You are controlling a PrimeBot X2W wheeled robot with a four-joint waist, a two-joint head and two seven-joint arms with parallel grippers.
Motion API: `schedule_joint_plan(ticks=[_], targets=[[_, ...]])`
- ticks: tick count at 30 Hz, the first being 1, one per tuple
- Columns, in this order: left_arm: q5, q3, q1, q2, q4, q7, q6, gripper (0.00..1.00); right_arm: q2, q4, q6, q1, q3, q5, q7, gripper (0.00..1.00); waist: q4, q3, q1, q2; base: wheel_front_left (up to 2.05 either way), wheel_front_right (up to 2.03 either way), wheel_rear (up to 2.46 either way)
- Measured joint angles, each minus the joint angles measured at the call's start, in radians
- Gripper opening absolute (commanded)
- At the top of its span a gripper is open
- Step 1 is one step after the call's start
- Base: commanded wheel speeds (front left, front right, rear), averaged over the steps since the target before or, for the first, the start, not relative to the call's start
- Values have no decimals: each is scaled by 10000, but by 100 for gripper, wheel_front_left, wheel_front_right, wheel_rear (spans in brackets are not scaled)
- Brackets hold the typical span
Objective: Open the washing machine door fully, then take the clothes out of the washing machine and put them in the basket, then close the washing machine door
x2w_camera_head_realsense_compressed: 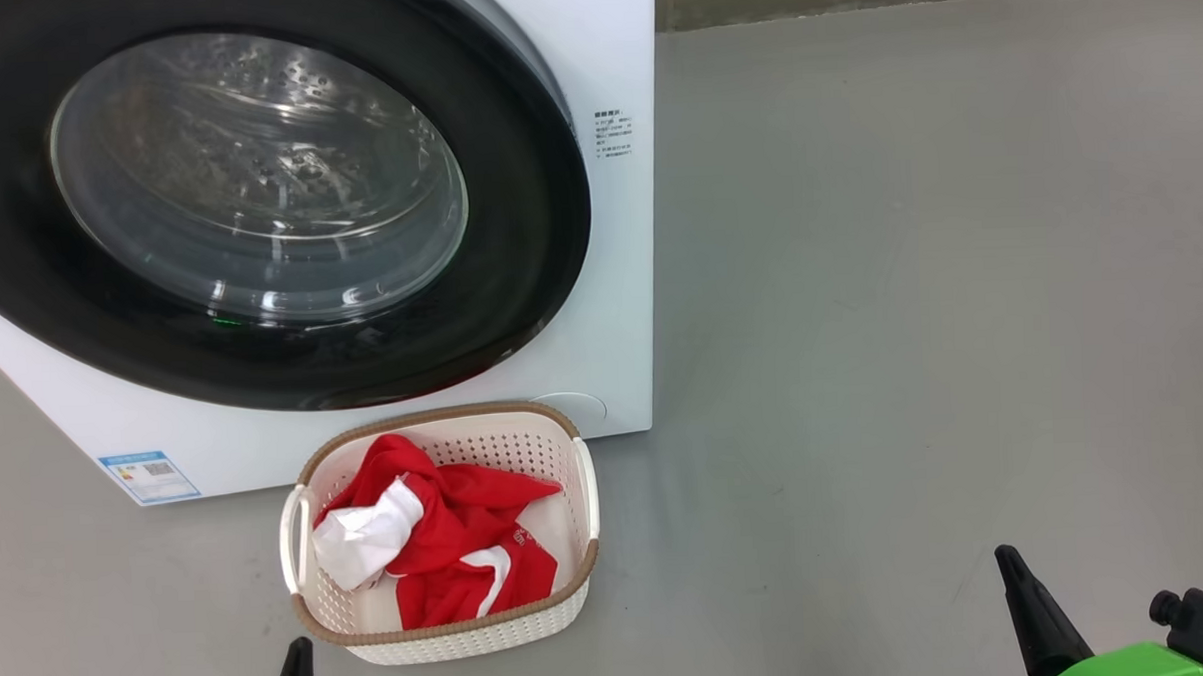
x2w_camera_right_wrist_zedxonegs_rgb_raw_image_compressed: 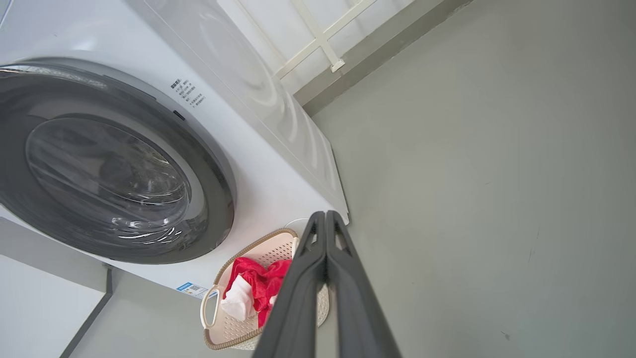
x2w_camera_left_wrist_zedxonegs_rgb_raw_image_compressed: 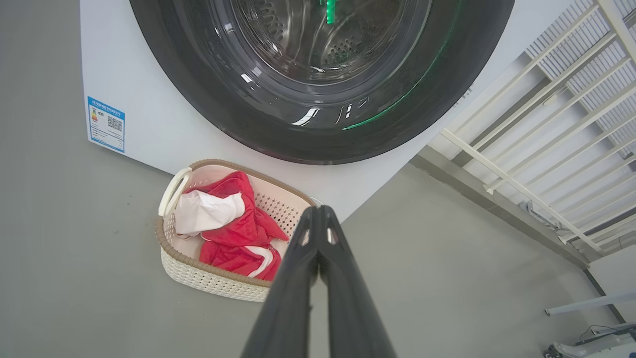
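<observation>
On the floor (x2w_camera_head_realsense_compressed: 911, 317), hard against the bottom front edge of the washing machine (x2w_camera_head_realsense_compressed: 619, 277) and toward its right corner: the basket (x2w_camera_head_realsense_compressed: 442, 639), upright. The clothes (x2w_camera_head_realsense_compressed: 449, 543) lie inside it, a red heap with a white patch at the left end; how many pieces, can't tell.

Washing machine door (x2w_camera_head_realsense_compressed: 518, 231) sits flush on the front, closed. Steel drum visible through the glass, interior hard to read through glare. Head view cuts off the door's top and left side.

Left gripper (x2w_camera_left_wrist_zedxonegs_rgb_raw_image_compressed: 318, 214): fingers pressed together, nothing between them, in the air short of the basket. They hide the basket's near right corner in the left wrist view. Head view catches only its tip at the bottom edge.

Right gripper (x2w_camera_right_wrist_zedxonegs_rgb_raw_image_compressed: 325, 219): clenched too, empty, well to the right of the basket over bare floor. It covers part of the basket in its own view.

Blue label (x2w_camera_head_realsense_compressed: 149, 476) at the front's lower left corner and the small print (x2w_camera_head_realsense_compressed: 612, 135) right of the door: too small to read.
</observation>
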Motion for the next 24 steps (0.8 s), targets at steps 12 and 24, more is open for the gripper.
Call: schedule_joint_plan(ticks=[12, 24], targets=[[-1285, 44, -153, 4, 0, 360, 0, 0, 88, -77, 0, -82, -245, 928, 320, 0, 6, -15, 0, 0, 0, 0, 0], [-2552, 88, -285, 17, -2, 688, 0, 0, 211, -134, 0, -284, -435, 1927, 679, 0, 11, -30, -1, 0, 0, 0, 0]])
